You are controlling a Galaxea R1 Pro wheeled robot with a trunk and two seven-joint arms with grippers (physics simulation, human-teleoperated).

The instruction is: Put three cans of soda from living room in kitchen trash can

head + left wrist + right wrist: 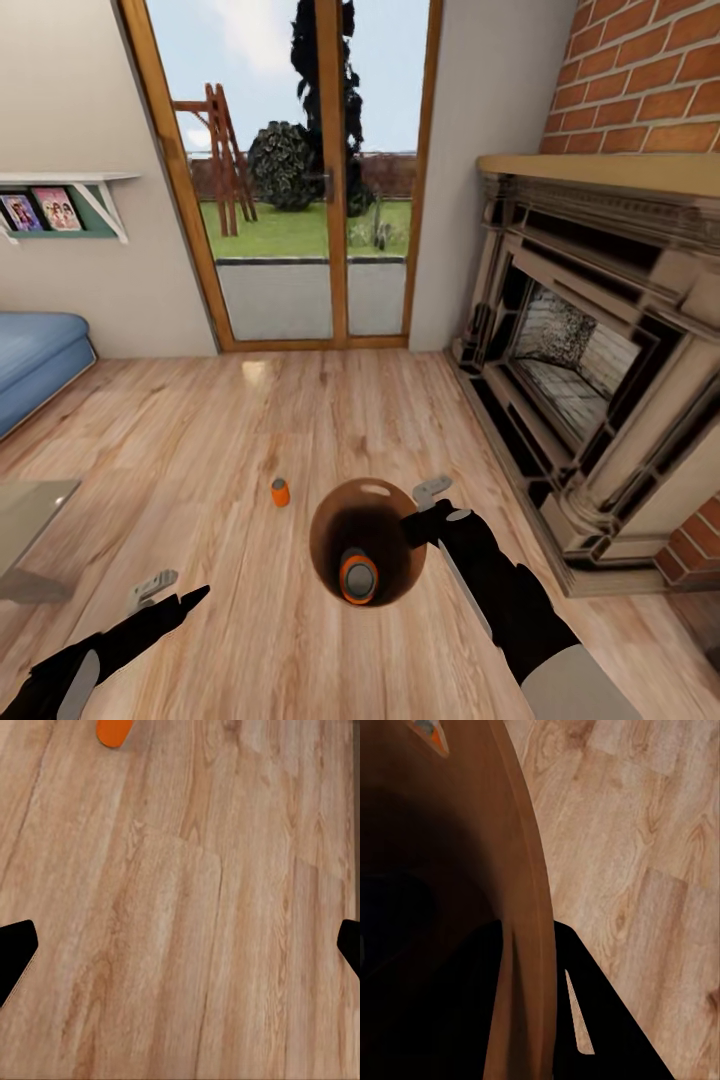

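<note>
Standing upright at the bottom of the tash can (pixel 335 525), one can of soda (pixel 358 579) shows its grey metal end ringed in orange, with its long axis running from the bin's floor up toward the camera. From the head view the bin sits on the light wood floor (pixel 300 420) low in the picture, near 6 o'clock, and we look almost straight down into its coppery-brown, dark-shadowed inside. The right gripper (pixel 437 507) is clamped on the bin's rim at about 2 o'clock on the opening, one finger inside the wall and one outside; the right wrist view shows the curved brown wall (pixel 521 907) passing between the two dark fingers (pixel 607 1020), and a sliver of orange through the slot in the wall. A second can of soda (pixel 280 492) stands upright on the floor, just outside the bin at about 10 o'clock from it, apart from the rim. It also shows as an orange shape (pixel 114 730) at the edge of the left wrist view. The left gripper (pixel 170 592) hovers above bare planks at about 8 o'clock from the bin, its fingers spread wide and holding nothing. Farther out, wood-framed glass doors (pixel 300 170) stand at 12 o'clock, a red brick fireplace (pixel 600 330) at 3 o'clock, and a blue sofa (pixel 35 360) at 9 o'clock, with the corner of a glass coffee table (pixel 30 510) below it.
</note>
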